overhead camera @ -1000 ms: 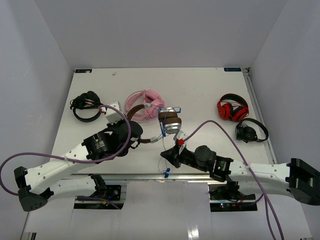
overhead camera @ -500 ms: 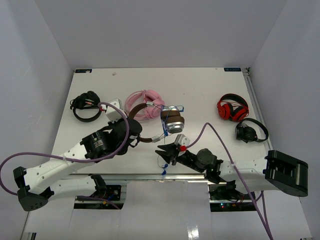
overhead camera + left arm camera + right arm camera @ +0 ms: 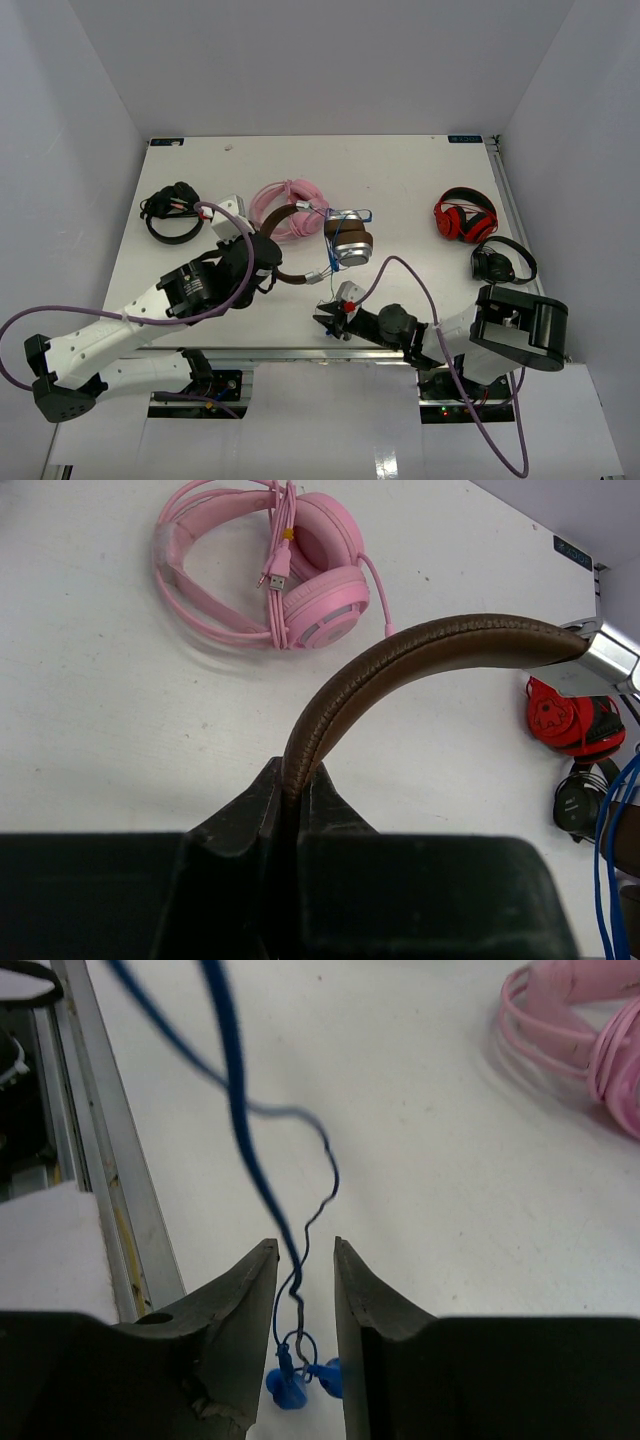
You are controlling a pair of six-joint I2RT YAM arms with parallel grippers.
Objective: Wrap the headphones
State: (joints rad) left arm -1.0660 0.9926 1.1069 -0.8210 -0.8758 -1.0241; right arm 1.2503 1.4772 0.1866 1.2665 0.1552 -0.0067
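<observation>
My left gripper (image 3: 268,268) (image 3: 293,775) is shut on the brown headband (image 3: 430,650) of the headphones (image 3: 348,243), holding them well above the table. Their silver-grey ear cups with brown pads hang to the right of it, with blue cord looped over them. From there the thin cord (image 3: 300,1230) runs down towards the near edge. My right gripper (image 3: 325,322) (image 3: 300,1245) is open near the table's front edge. The cord passes loosely between its fingers, and the small blue bits (image 3: 290,1385) lie on the table between them.
Pink headphones (image 3: 288,207) (image 3: 300,570) lie just behind the held pair. Red-and-black headphones (image 3: 465,217) and a black pair (image 3: 503,262) sit at the right. Another black pair (image 3: 172,212) lies at the far left. A metal rail (image 3: 110,1180) runs along the table's near edge.
My right gripper has opened and slid down the cord, to the blue bits. The left gripper has carried the headphones slightly back and to the right.
</observation>
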